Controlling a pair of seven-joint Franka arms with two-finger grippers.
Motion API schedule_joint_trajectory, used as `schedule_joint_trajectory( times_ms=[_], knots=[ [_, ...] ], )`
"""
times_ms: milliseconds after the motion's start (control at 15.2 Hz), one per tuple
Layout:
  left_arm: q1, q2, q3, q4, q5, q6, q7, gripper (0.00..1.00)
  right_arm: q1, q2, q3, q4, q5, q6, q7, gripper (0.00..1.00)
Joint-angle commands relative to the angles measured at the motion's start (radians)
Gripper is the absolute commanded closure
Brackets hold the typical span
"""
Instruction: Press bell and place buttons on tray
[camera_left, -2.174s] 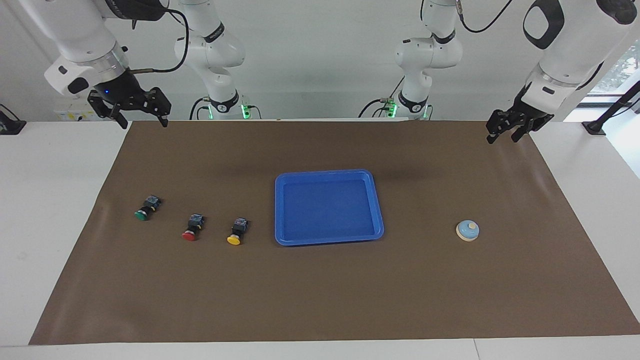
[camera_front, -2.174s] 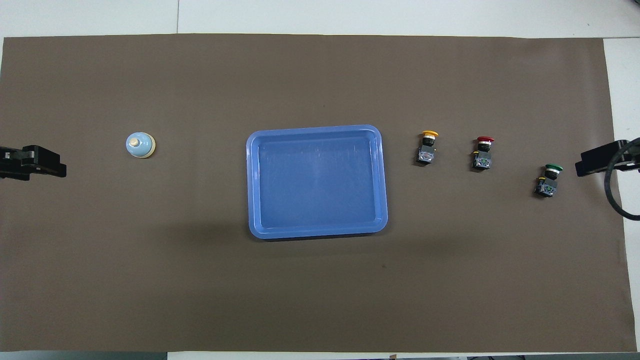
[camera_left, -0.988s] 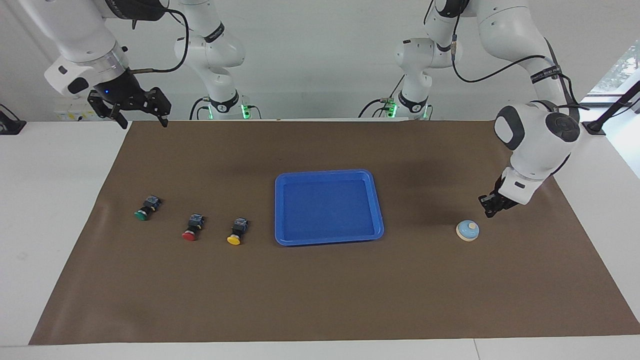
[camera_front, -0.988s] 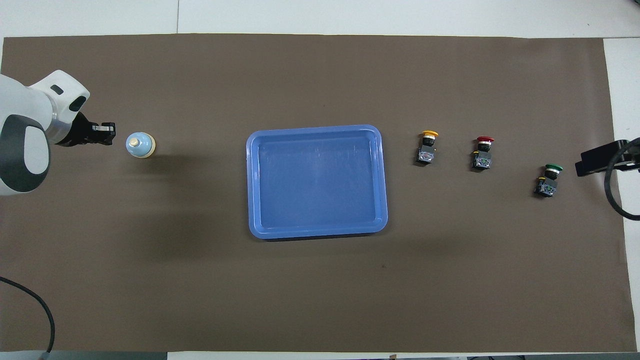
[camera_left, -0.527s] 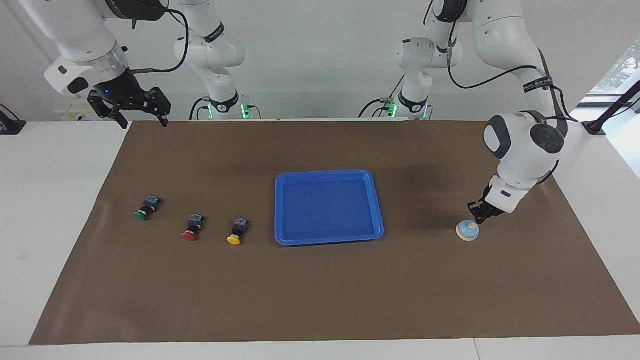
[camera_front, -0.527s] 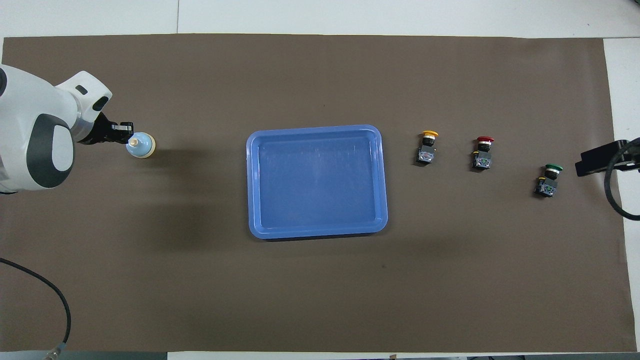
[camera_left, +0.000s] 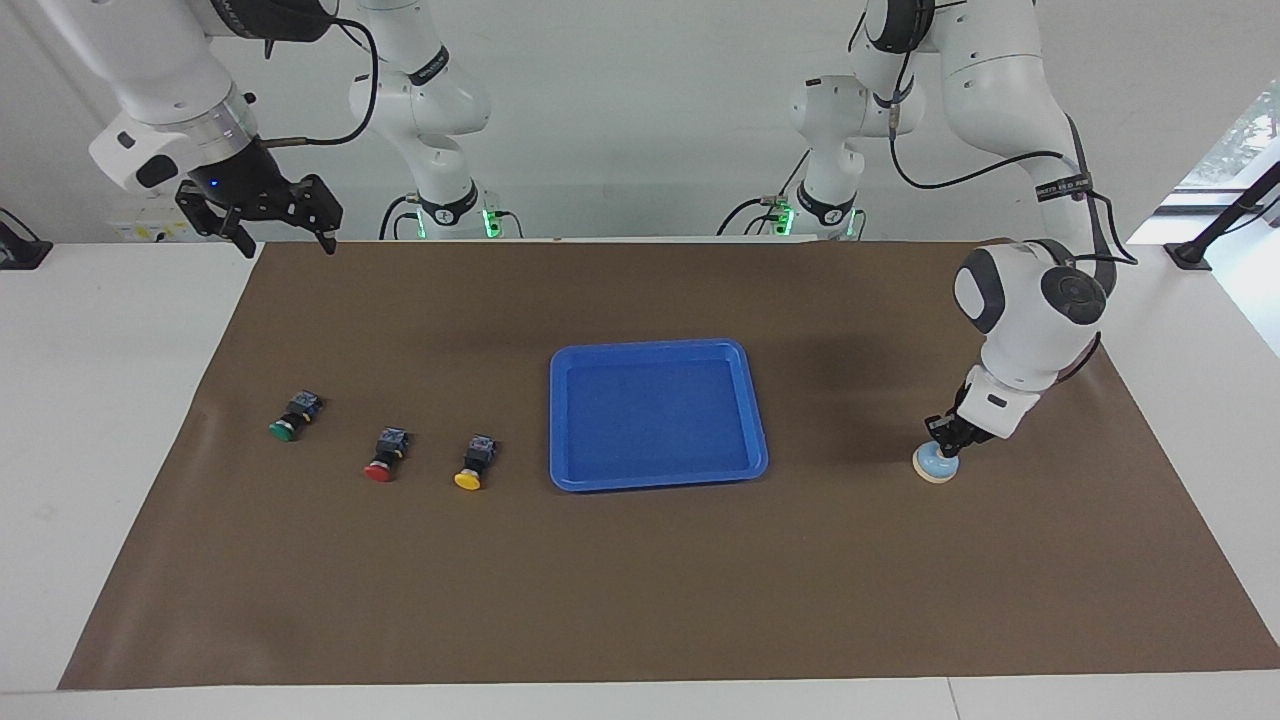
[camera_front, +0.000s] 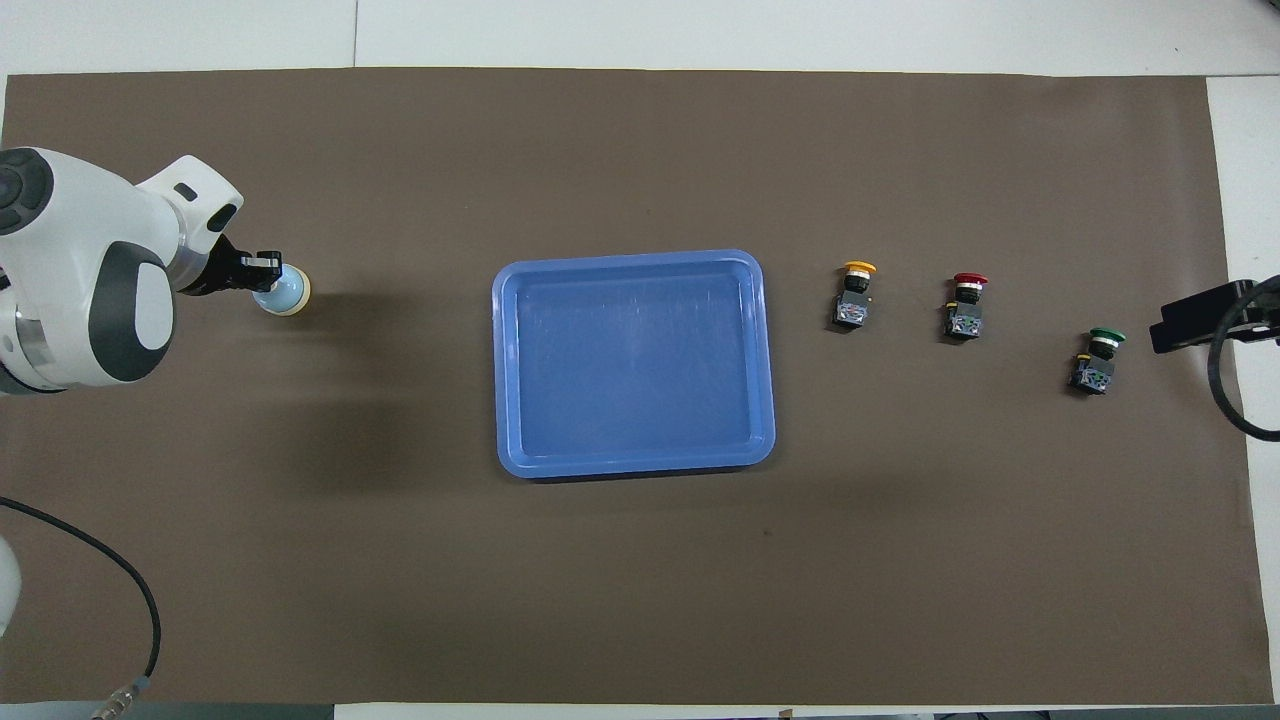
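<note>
Brown mat on white table

Tray at mid-mat. Bell lies toward the left arm's end, left gripper down on its top. Three buttons sit in a row toward the right arm's end: yellow-capped button nearest the tray, red-capped button beside it, green-capped button outermost and nearer the robots. Right gripper waits high over the middle of the mat's end edge.

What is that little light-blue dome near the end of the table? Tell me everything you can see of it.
The bell is a small round light-blue dome on a cream base ring. It sits upright on the brown mat, toward the left arm's end of the table, apart from the blue tray. The left gripper, shut, is down on its top, covering the knob.
</note>
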Motion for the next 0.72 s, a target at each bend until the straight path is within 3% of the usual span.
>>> schedule_joint_trajectory(
  times_ms=[0, 198, 329, 395, 461, 659],
  knots=[
    [-0.005, 0.026, 0.009, -0.020, 0.002, 0.043, -0.017, 1.00, -0.009, -0.017, 0.005, -0.018, -0.002, 0.000, 0.001, 0.00],
    [0.009, -0.012, 0.012, 0.046, 0.002, -0.109, -0.012, 1.00, -0.009, -0.017, 0.005, -0.018, 0.000, 0.000, 0.001, 0.00],
    [0.038, -0.094, 0.014, 0.092, -0.004, -0.264, -0.009, 1.00, -0.009, -0.017, 0.005, -0.018, 0.000, 0.000, 0.001, 0.00],
    [0.053, -0.146, 0.014, 0.109, -0.005, -0.335, -0.006, 0.87, -0.010, -0.017, 0.005, -0.018, 0.000, 0.000, 0.001, 0.00],
    [0.055, -0.191, 0.015, 0.118, -0.005, -0.383, -0.008, 0.68, -0.010, -0.017, 0.005, -0.018, 0.000, 0.000, 0.001, 0.00],
    [0.047, -0.320, 0.015, 0.120, -0.005, -0.460, -0.015, 0.00, -0.010, -0.017, 0.005, -0.018, -0.002, 0.000, 0.001, 0.00]
  ],
)
